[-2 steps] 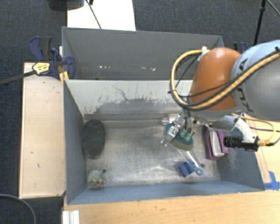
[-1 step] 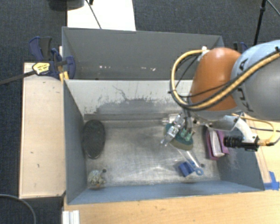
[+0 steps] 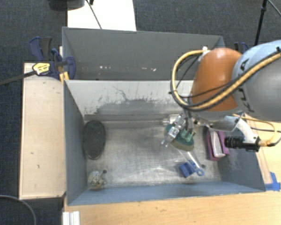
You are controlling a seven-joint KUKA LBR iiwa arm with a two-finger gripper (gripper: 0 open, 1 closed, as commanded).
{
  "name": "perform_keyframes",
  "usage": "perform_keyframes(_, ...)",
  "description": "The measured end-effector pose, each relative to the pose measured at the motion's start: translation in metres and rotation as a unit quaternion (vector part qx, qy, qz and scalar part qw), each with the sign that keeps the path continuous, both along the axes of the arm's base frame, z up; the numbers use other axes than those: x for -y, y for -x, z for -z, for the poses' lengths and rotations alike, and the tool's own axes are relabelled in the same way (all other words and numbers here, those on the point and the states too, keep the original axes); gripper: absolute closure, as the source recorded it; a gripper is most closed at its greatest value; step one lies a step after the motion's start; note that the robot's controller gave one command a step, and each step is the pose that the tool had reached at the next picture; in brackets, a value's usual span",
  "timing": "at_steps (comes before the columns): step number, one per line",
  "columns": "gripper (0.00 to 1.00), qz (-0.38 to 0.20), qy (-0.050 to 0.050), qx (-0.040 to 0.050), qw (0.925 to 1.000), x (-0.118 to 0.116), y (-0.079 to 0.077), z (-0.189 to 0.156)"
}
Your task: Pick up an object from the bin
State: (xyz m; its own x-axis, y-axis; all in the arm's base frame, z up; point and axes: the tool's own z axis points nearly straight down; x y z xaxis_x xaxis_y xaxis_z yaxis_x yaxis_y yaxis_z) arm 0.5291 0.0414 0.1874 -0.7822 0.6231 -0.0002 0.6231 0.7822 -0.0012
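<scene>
Dark-green small piece with a pale tan underside (image 3: 185, 138) lies on the floor of the grey metal bin (image 3: 131, 100), right of the middle and nearer the right wall than the left. It is the thing we find directly under the tool (image 3: 176, 131).

Starting at the near wall, a small blue plastic part (image 3: 189, 168) lies just in front of the green piece, toward the near-right corner. A little brownish crumpled lump (image 3: 97, 179) sits in the near-left corner.

Farther in, the tool is down near floor level, touching or almost touching the green piece. We cannot tell whether it is spread, pressed together or pinching anything. Just beside it, along the right wall, lies a flat purple rectangular block (image 3: 215, 143). Well apart, by the left wall, rests a dark grey oval pebble-like object (image 3: 93, 138).

We judge the task about midway. The approach looks done, but a sure grip and the lift out of the bin are left, since nothing appears raised off the floor.
</scene>
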Motion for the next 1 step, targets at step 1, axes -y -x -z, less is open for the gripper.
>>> perform_keyframes(1, 1.00, -0.001, 0.000, -0.0001, 1.0000, 0.0000, 0.0000, 0.0000)
